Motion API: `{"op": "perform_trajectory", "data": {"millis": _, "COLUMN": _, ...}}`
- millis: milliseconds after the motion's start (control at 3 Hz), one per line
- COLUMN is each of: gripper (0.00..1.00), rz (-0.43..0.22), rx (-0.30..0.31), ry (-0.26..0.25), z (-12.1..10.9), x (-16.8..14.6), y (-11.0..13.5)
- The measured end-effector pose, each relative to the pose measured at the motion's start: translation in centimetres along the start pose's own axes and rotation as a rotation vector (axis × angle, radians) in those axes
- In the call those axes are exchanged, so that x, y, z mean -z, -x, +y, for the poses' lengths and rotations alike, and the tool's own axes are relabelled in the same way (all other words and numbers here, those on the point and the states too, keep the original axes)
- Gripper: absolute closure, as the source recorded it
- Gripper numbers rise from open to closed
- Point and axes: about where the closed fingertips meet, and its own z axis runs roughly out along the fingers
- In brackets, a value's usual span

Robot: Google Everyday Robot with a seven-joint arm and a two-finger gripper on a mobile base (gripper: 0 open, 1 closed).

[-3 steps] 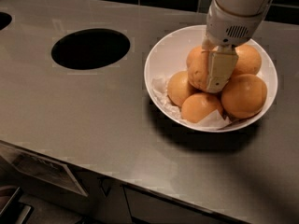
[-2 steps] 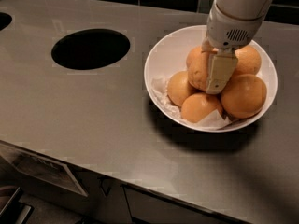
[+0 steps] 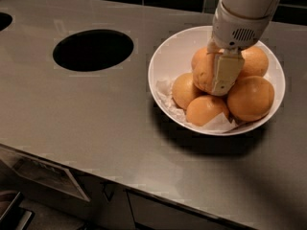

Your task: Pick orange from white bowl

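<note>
The white bowl stands on the counter at the right, lined with crumpled white paper and holding several oranges. The orange sits on top of the pile in the middle of the bowl. My gripper reaches down from the upper right into the bowl. One pale finger lies flat against the orange's right side. The other finger is hidden behind the orange. The gripper is not shut on this orange.
A dark round hole is cut in the grey counter left of the bowl. A second dark opening shows at the far left edge. The counter's front edge runs along the bottom, with cabinet fronts below.
</note>
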Motion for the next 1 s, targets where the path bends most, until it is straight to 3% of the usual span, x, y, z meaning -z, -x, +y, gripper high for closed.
{"op": "perform_trajectory", "data": {"millis": 1000, "gripper": 0.32, "rz": -0.001, "rx": -0.007, "ry": -0.008, "z": 1.48, "x": 0.77, "y": -0.49}}
